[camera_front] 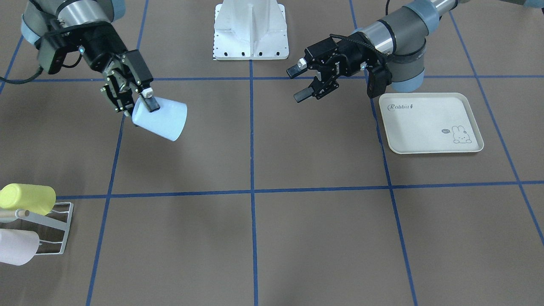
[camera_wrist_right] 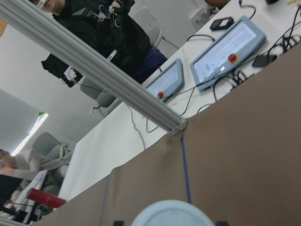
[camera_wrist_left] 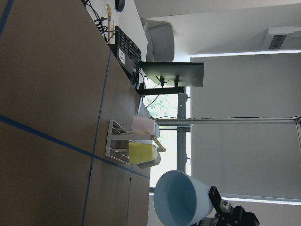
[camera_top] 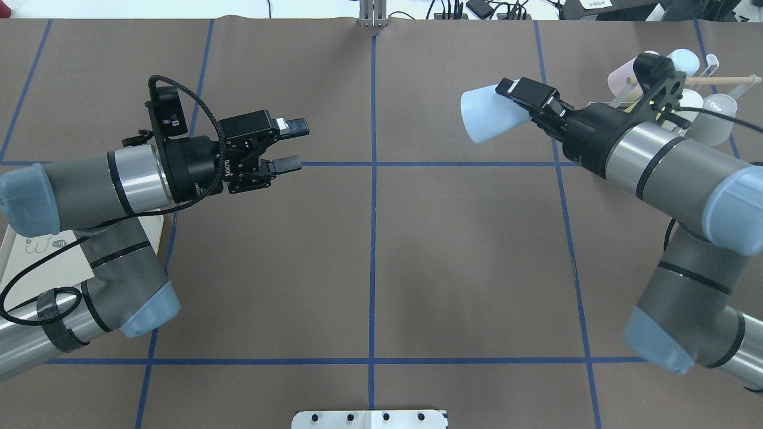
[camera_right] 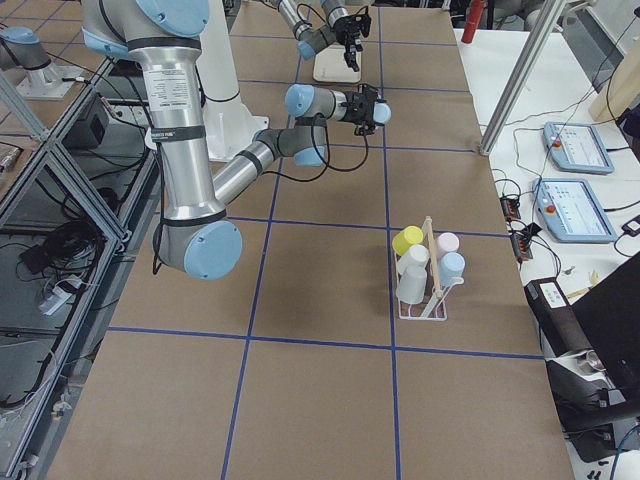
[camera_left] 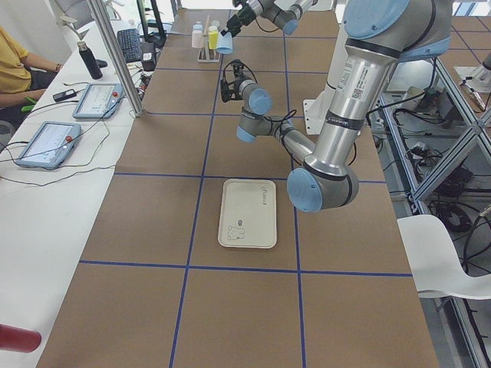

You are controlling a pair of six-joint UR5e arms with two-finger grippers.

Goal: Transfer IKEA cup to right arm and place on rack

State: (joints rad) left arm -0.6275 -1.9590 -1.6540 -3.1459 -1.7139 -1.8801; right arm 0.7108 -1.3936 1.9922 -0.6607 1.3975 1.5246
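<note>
The IKEA cup is light blue and hangs tilted above the table, its mouth towards the table's middle. My right gripper is shut around its sides near the base end; the overhead view shows the same cup in that gripper. My left gripper is open and holds nothing, well apart from the cup, and faces it across the centre line. The white wire rack stands at the table's right end, behind the right arm in the overhead view. The right wrist view shows only the cup's base.
The rack holds a yellow cup, a pink cup and others. A cream rabbit tray lies beside the left arm. The white robot base stands at the table's edge. Beside the table are tablets and a seated person.
</note>
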